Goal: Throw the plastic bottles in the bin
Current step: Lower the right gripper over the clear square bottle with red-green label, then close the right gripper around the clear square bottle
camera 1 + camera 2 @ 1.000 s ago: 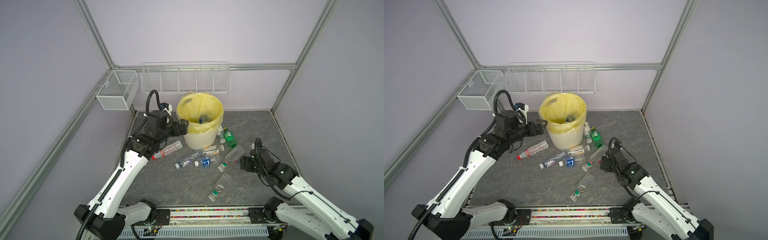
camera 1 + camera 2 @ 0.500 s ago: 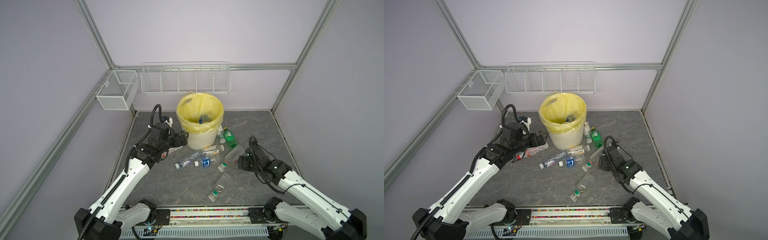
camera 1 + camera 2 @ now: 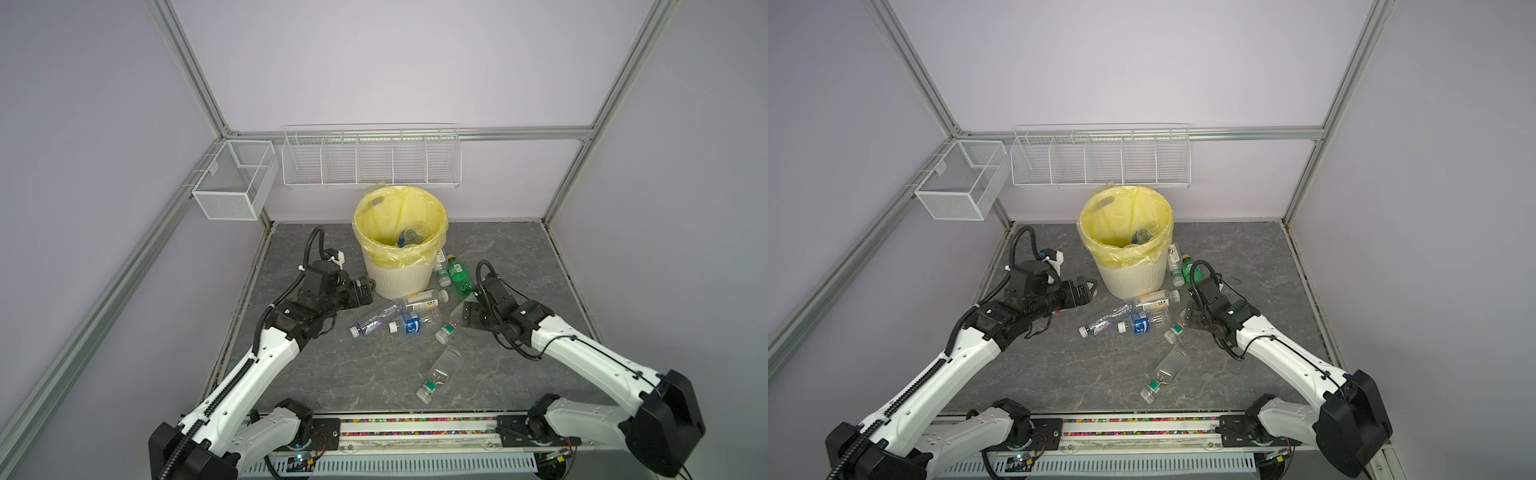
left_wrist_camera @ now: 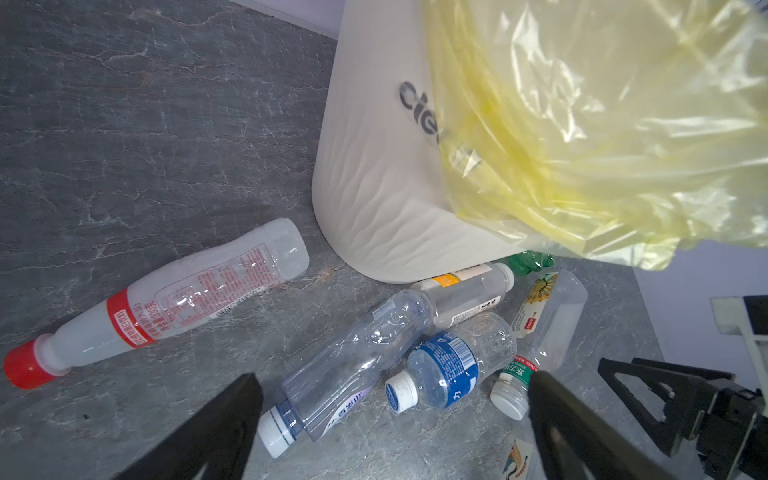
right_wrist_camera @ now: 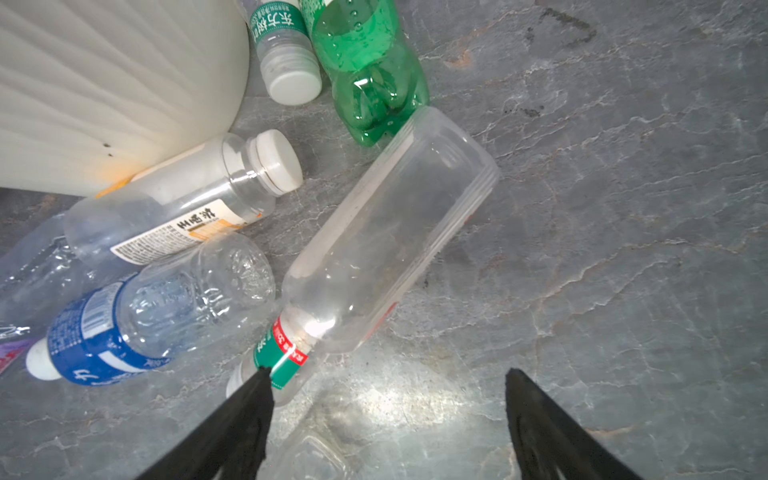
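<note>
Your left gripper [image 3: 367, 288] hangs low beside the bin [image 3: 399, 277], jaws wide apart, nothing in them. Red-capped bottle [image 4: 199, 295] lies on the grey floor [image 3: 519, 257] near it, by the bin's foot.

Your right gripper [image 3: 466, 318]: also spread wide, empty. One fingertip [image 5: 253, 390] is at the green-banded neck of a clear square bottle [image 5: 382, 232], contact unclear.

Between your grippers, a huddle in front of the bin: blue-labelled bottle [image 3: 411, 325], and orange-labelled bottle [image 3: 426, 297] against the bin wall. Green bottle [image 3: 459, 275] lies just right of the bin. Lone bottle [image 3: 440, 369] lies apart, nearer the rail [image 3: 415, 432]. One dropped bottle [image 3: 409, 237] sits inside the yellow bag [image 3: 390, 212].
</note>
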You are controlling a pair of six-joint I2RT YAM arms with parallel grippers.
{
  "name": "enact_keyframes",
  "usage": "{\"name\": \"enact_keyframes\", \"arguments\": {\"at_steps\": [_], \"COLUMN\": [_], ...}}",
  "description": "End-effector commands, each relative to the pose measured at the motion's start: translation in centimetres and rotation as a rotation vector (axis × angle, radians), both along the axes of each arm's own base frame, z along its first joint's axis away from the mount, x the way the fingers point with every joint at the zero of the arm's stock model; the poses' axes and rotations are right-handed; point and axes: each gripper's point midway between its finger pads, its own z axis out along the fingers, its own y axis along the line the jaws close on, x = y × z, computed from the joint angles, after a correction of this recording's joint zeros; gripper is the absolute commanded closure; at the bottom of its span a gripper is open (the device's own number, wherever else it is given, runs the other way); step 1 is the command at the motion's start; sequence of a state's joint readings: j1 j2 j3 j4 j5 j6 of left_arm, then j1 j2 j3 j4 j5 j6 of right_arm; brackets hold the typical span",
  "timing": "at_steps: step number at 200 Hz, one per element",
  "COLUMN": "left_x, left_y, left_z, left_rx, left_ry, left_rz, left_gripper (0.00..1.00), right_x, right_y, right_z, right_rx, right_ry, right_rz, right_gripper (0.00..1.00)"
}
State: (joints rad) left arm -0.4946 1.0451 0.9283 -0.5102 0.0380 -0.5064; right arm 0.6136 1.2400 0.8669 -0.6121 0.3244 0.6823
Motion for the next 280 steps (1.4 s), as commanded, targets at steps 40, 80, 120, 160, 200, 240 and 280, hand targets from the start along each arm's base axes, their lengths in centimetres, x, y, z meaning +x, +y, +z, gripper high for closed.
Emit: {"name": "enact_keyframes", "arguments": {"at_steps": [40, 80, 120, 160, 200, 240, 280], "left_x": [-0.4, -0.7, -1.2, -1.3, -1.1, -1.1, -1.1], "left_y": [0.6, 0.9, 1.4, 1.6, 1.4, 1.4, 1.3], "left_z": [-1.0, -1.2, -1.0, -1.3, -1.6, -1.6, -1.7], "left_rx": [-0.013, -0.003, -0.002, 0.005, 0.004, 0.004, -0.003], "left_ry": [0.01, 0.01, 0.001, 0.009, 0.017, 0.017, 0.023], "left_rz": [0.032, 0.034, 0.041, 0.048, 0.05, 0.047, 0.047], "left_gripper": [0.01, 0.0, 0.0, 0.0, 0.0, 0.0, 0.0], "right_x": [3.0, 3.9, 4.2, 4.2, 4.2, 4.5, 4.6], "right_y": [1.3, 1.6, 1.4, 1.1, 0.8, 0.7, 0.8], "right_z": [-0.9, -2.4, -3.7, -4.6, -5.6, -6.4, -7.5], "right_rx": [0.029, 0.007, -0.001, -0.013, -0.015, -0.018, -0.009], "right_ry": [0.021, 0.09, 0.132, 0.151, 0.166, 0.173, 0.176], "right_rz": [-0.113, -0.171, -0.231, -0.259, -0.285, -0.291, -0.287], "right_gripper": [0.12, 0.11, 0.11, 0.11, 0.11, 0.11, 0.07]}}
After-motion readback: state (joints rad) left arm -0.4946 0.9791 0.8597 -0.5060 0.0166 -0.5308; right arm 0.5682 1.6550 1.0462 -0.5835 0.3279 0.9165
